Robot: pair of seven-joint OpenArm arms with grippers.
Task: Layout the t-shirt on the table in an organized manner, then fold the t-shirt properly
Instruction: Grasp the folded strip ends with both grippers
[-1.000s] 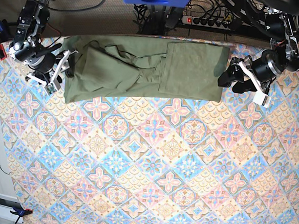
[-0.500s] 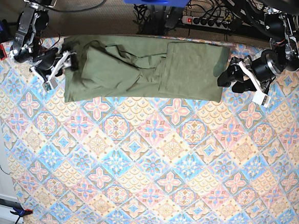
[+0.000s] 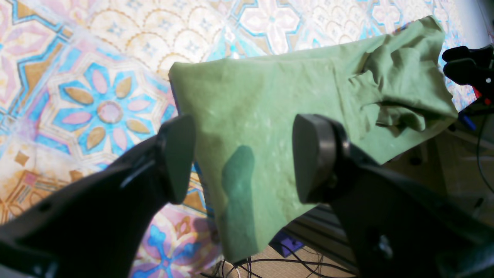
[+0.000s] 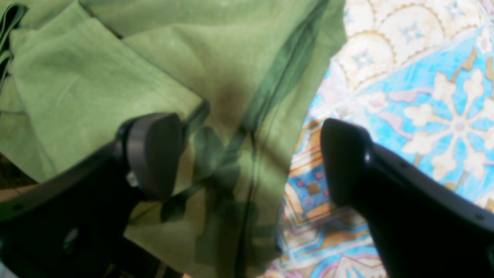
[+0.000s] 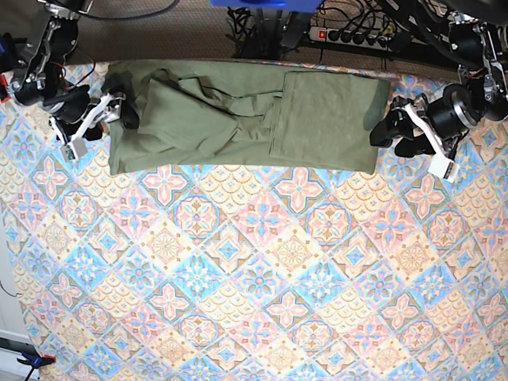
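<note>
Base view shows the olive-green t-shirt (image 5: 242, 115) lying as a partly folded strip along the far edge of the worktop (image 5: 257, 278), some cloth hanging over that edge. Both sets of fingers hold nothing: the right gripper (image 5: 102, 114), spread wide, just beside the shirt's rumpled end, the left gripper (image 5: 396, 131), part open, just beside its flat end. Thin cotton like this looks light, limp and likely to bunch; pinching corners or hems seems safest.
</note>
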